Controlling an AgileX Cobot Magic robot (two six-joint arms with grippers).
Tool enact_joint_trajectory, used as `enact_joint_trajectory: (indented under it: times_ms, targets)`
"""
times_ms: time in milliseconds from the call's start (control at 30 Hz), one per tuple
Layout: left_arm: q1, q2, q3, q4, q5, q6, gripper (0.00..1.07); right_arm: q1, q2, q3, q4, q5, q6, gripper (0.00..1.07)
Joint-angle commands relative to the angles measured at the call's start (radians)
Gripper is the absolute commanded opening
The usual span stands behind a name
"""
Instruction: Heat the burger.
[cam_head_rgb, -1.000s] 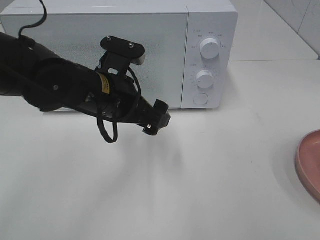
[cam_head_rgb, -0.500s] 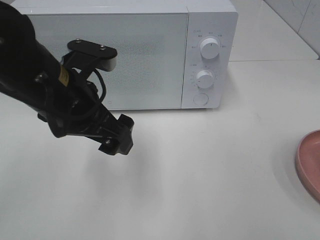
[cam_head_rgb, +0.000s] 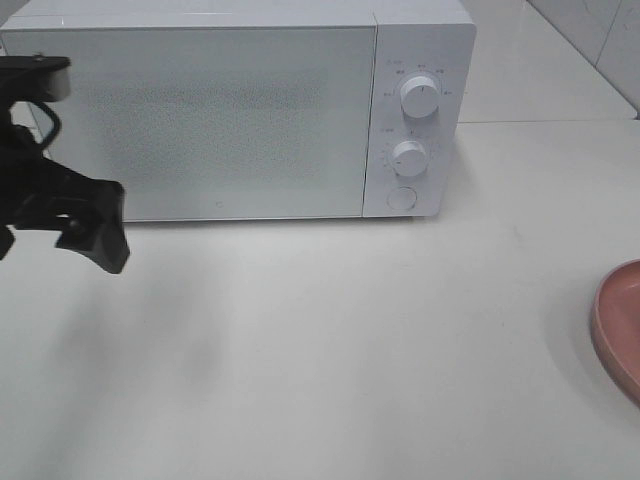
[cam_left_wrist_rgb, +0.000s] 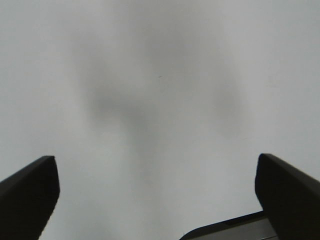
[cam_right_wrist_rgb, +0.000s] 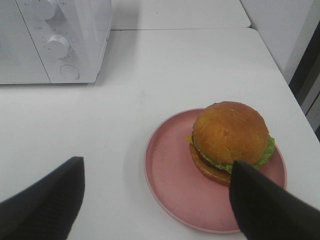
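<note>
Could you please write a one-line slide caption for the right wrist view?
Open right gripper above a burger on a pink plate, microwave behind.

One boxy white microwave (cam_head_rgb: 235, 105) is sitting on the table, showing two round white dials (cam_head_rgb: 419, 96) and one round button (cam_head_rgb: 400, 198). One golden-bun burger (cam_right_wrist_rgb: 230, 140) is resting on one round pink plate (cam_right_wrist_rgb: 167, 170).

Upright burger (cam_right_wrist_rgb: 231, 141) on pink plate (cam_right_wrist_rgb: 170, 180).
</note>
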Motion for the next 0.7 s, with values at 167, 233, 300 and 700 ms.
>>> enact_joint_trajectory:
  times_ms: [167,233,300,700]
  targets:
    - [0.156,-0.069,-0.001,-0.003,0.120,0.007,0.99,-0.008,-0.027,0.002,-0.001,-0.008,-0.008,0.76]
    - [0.172,-0.076,-0.001,-0.003,0.136,0.011,0.98,-0.008,-0.027,0.002,-0.001,-0.008,-0.008,0.76]
    - [0.209,-0.086,0.000,-0.003,0.168,0.030,0.98,-0.008,-0.027,0.002,-0.001,-0.008,-0.008,0.76]
    - [0.378,-0.229,0.188,-0.023,0.190,0.063,0.98,-0.008,-0.027,0.002,-0.001,-0.008,-0.008,0.76]
